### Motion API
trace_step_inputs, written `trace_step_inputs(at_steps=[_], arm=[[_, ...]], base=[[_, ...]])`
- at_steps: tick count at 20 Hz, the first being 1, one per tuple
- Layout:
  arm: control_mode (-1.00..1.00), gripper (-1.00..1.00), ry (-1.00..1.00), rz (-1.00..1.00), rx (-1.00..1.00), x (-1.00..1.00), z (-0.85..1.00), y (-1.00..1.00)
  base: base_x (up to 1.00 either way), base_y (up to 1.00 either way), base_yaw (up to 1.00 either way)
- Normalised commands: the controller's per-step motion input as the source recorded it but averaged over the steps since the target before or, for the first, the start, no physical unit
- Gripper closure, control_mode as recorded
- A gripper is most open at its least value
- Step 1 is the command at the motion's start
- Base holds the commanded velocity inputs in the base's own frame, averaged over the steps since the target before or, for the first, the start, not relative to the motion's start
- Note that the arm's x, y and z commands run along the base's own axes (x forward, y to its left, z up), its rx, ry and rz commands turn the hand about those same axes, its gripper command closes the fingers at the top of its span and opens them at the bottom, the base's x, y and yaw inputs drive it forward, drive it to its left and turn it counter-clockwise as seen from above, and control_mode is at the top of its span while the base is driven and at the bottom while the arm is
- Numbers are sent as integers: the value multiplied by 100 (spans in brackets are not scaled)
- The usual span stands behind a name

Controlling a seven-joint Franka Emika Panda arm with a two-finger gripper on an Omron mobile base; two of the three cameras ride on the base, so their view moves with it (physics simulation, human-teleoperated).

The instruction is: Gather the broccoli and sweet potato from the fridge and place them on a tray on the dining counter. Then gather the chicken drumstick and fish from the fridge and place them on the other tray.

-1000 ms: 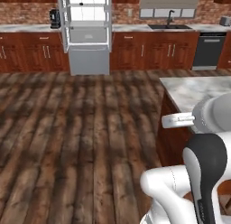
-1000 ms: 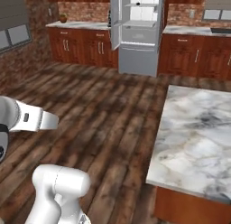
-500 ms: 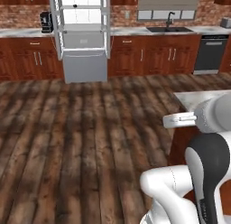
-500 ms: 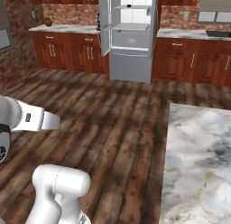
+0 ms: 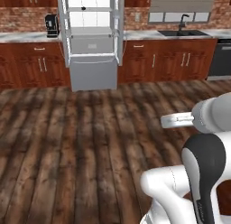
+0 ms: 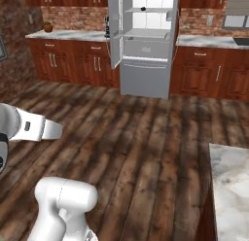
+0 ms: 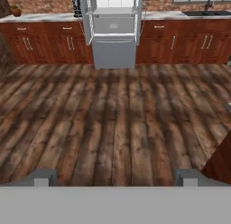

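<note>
The fridge (image 5: 91,42) stands against the far wall with both upper doors swung open, and it shows in the right base view (image 6: 146,45) and the hand view (image 7: 115,29) too. Its shelves look pale, and a small dark item (image 5: 83,8) on a high shelf is too small to name. Broccoli, sweet potato, chicken drumstick, fish and both trays are out of view. My gripper (image 7: 115,177) is open, its fingertips (image 7: 43,175) set wide apart with only floor between them, well short of the fridge.
Dark wooden floor (image 5: 81,137) stretches from me to the fridge. The marble dining counter (image 6: 231,186) is close on my right. Brown cabinets (image 5: 36,65) line the far wall, with a coffee machine (image 5: 52,25), a sink (image 5: 180,31) and a dishwasher (image 5: 221,58).
The whole picture has shifted: the base has driven closer to the fridge, which now looks larger. The dining counter has slid off to the right. The gripper stays open.
</note>
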Motion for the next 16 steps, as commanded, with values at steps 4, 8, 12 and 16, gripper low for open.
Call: trace_step_inputs(at_steps=[4, 8, 12, 16], arm=[[100, -100, 0, 0, 0, 0, 0, 0], [100, -100, 0, 0, 0, 0, 0, 0], [100, -100, 0, 0, 0, 0, 0, 0], [100, -100, 0, 0, 0, 0, 0, 0]], base=[[100, 0, 0], [100, 0, 0], [100, 0, 0], [100, 0, 1]])
